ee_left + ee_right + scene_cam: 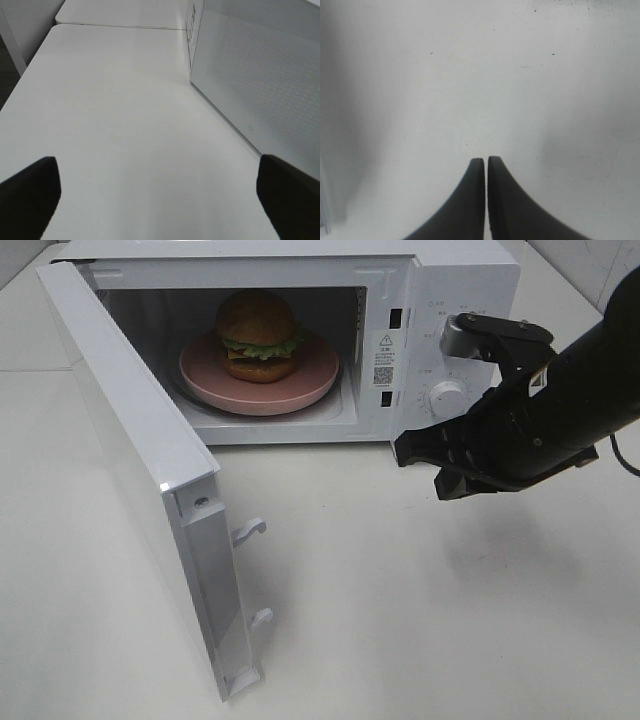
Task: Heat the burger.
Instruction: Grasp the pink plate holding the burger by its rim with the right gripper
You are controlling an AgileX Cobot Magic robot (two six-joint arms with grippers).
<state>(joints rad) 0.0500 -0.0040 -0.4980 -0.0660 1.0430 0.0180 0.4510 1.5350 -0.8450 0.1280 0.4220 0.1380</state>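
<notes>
while one burger sits on one plate in one microwave, left pincer gapes, right pincer is pressed together.

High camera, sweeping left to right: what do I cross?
Open white microwave door → round golden-brown burger with green lettuce → black right gripper, shut.

The microwave has a sticker with a warning triangle and a square code. The small words are too tiny to read.
</notes>
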